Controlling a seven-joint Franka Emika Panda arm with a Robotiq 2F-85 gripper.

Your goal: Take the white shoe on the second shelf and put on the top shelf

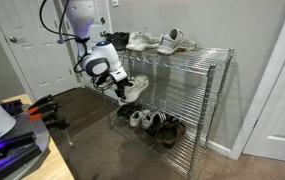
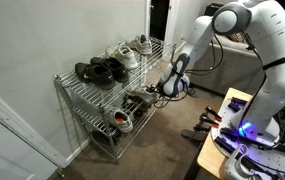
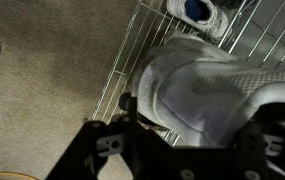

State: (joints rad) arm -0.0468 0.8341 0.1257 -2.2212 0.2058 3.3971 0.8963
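The white shoe [image 3: 207,85] fills the wrist view, heel toward me, lying at the edge of the second shelf [image 3: 132,60] of the chrome rack. My gripper [image 3: 197,118] has a finger on each side of the heel and is closing on it. In both exterior views the gripper [image 1: 117,80] [image 2: 172,86] sits at the open end of the second shelf [image 1: 172,92] [image 2: 107,100], with the white shoe [image 1: 134,88] partly over the edge. The top shelf [image 1: 197,52] [image 2: 82,82] is above it.
The top shelf carries pale sneakers [image 1: 147,41] [image 2: 132,52] and black shoes [image 2: 100,70]. The lowest tier holds a small white pair [image 1: 140,118] and dark shoes [image 1: 168,127]. A door [image 1: 32,45] and a desk with equipment [image 2: 247,135] stand near the rack.
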